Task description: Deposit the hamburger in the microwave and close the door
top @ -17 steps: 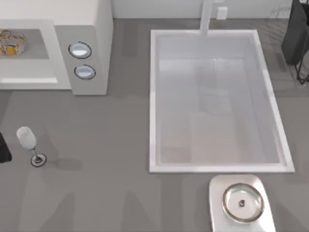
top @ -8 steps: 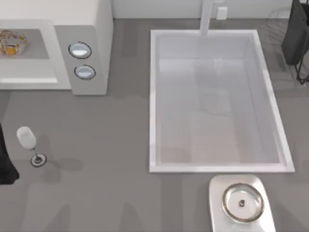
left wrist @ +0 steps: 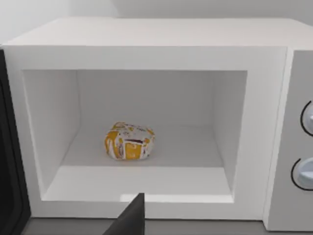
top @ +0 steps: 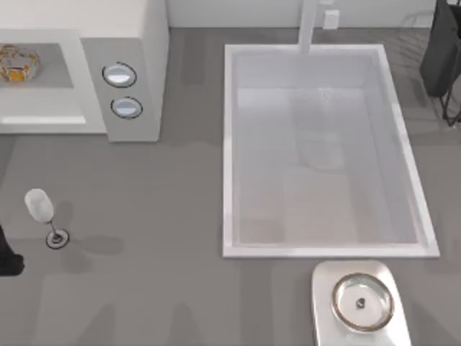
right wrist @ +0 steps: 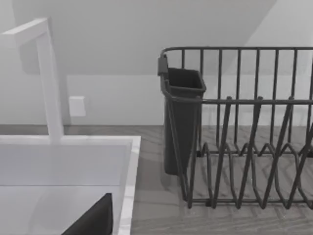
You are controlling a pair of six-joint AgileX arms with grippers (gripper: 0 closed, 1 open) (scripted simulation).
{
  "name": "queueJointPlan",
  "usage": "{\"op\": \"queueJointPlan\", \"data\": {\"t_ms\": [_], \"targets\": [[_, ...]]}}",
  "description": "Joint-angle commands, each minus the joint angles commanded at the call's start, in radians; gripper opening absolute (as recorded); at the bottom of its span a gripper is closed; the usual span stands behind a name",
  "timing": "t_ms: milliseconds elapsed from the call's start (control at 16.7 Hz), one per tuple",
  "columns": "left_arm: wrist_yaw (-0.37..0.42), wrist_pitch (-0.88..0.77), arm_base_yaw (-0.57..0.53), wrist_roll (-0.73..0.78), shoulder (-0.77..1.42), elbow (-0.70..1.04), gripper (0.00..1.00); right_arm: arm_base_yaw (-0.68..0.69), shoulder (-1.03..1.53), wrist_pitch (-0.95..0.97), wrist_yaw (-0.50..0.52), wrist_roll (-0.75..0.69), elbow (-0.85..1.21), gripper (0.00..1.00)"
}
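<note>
The white microwave (top: 122,43) stands at the table's back left, its two dials (top: 121,76) on the side panel. The hamburger (top: 16,63) lies inside the cavity, near the middle of the floor (left wrist: 128,141), and nothing touches it. The door is swung open; a dark strip beside the opening (left wrist: 10,186) seems to be part of it. My left arm (top: 6,259) is at the table's left edge, in front of the microwave, and a dark part of its gripper (left wrist: 129,220) points at the cavity from outside. My right arm (top: 443,50) is out of the top view, facing the sink's right edge and the dish rack.
A clear wine glass (top: 39,207) stands close to my left arm, in front of the microwave. A white sink basin (top: 229,144) with a tap (top: 310,25) takes up the middle right. A plate on a tray (top: 360,301) sits at the front right. A dark dish rack (right wrist: 239,147) stands by the right arm.
The left arm's dark shape at the table's left edge has slid toward the front edge, away from the microwave. The hamburger and the right arm have stayed put.
</note>
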Motion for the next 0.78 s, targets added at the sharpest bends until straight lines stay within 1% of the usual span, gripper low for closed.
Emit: {"op": "queueJointPlan", "data": {"t_ms": [480,540,780], "targets": [[0.000,0.000,0.000,0.000,0.000,0.000,0.02,0.000,0.000,0.000,0.000,0.000,0.000,1.00],[0.000,0.000,0.000,0.000,0.000,0.000,0.00,0.000,0.000,0.000,0.000,0.000,0.000,1.00],[0.000,0.000,0.000,0.000,0.000,0.000,0.00,0.000,0.000,0.000,0.000,0.000,0.000,1.00]]}}
